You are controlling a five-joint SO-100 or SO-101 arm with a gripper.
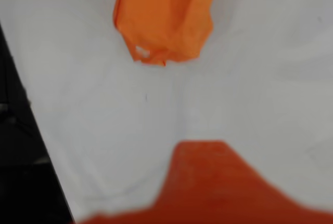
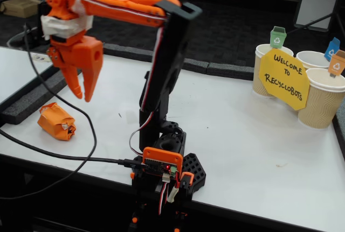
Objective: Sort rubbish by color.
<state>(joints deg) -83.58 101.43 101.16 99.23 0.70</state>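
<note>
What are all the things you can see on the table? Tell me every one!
Orange bundle: one, orange with tape, left side of the table in the fixed view, below the gripper.
Paper cups: three, tan, far right.
Bin tags: three, green, blue, orange, one per cup.
Sign: one, yellow, leaning on the cups.
Table: one, white.
Cable: one, black, along the front left.
Arm: one, orange and black.
Gripper: one, orange, open, empty, raised.
</note>
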